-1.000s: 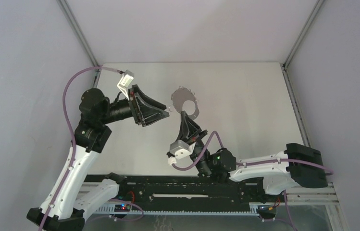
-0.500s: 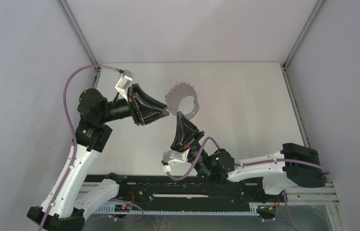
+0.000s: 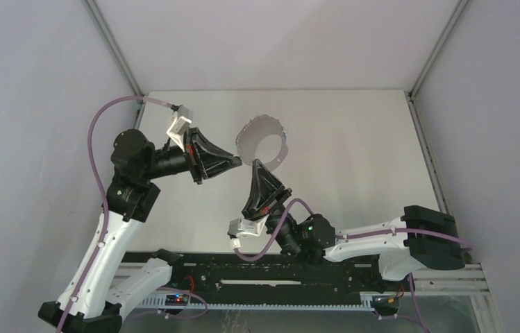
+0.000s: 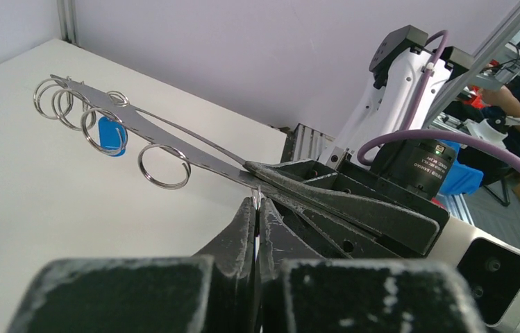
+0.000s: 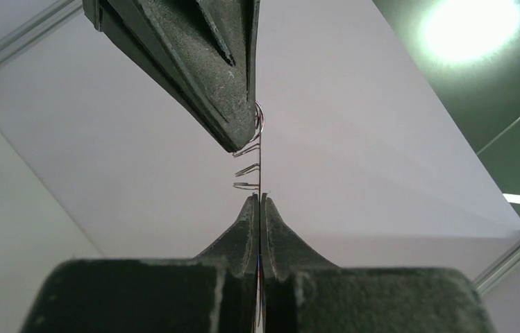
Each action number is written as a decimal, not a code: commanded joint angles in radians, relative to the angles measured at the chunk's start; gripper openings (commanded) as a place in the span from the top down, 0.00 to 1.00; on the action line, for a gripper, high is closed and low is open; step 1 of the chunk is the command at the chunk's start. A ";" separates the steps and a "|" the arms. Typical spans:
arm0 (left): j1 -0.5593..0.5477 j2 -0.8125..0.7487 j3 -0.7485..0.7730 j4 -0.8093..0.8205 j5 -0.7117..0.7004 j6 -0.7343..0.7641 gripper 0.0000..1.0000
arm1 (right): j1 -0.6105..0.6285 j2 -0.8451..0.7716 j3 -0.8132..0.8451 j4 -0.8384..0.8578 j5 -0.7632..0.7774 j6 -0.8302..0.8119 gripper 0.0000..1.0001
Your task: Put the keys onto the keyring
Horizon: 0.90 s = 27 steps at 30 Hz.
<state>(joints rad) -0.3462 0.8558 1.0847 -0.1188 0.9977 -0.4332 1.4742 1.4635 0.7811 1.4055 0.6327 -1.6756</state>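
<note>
The keyring (image 3: pixel 241 135) is held up off the table (image 3: pixel 354 152), gripped at its near rim by the right pincer (image 3: pixel 260 165), whose fingers are pressed together on the thin metal. In the right wrist cam the ring is seen edge-on, rising straight up from btwn that pincer's closed tips. The left pincer (image 3: pixel 237 161) is set just left of the right pincer's tips, at the ring's lower-left rim, w/ its jaws shut as well. A small wire loop (image 4: pixel 258 195) is seen caught btwn its tips, so one of the rim's loops is prob. being pinched, though the loop is too tiny for that to be told for sure. The two pincers are placed v. close together at the rim, their fingers crossing in the left wrist cam. More small loops (image 4: pixel 164 165) are hung along the rim out beyond the left pincer's tips. The blue key (image 4: pixel 111 135) is seen dangling from one of them, on the far part of the ring, well apart from both pincers.
</note>
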 commanded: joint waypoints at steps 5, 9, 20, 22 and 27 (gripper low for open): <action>0.000 -0.022 0.026 -0.027 0.010 0.113 1.00 | 0.013 -0.002 0.044 0.105 -0.005 -0.034 1.00; -0.001 -0.041 0.014 0.042 0.002 0.129 1.00 | 0.014 0.001 0.044 0.106 0.009 -0.023 1.00; -0.048 -0.146 -0.040 0.201 -0.184 0.422 1.00 | 0.028 0.006 0.044 0.108 0.032 0.012 1.00; -0.051 -0.147 -0.046 0.216 -0.195 0.414 1.00 | 0.033 0.003 0.044 0.111 0.034 0.014 1.00; -0.070 -0.154 -0.061 0.238 -0.265 0.420 1.00 | 0.046 0.003 0.044 0.112 0.032 0.028 1.00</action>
<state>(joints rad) -0.4129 0.7254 1.0275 -0.0257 0.8749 -0.0669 1.5063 1.4689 0.8127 1.4273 0.6052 -1.6672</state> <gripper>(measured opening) 0.011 0.006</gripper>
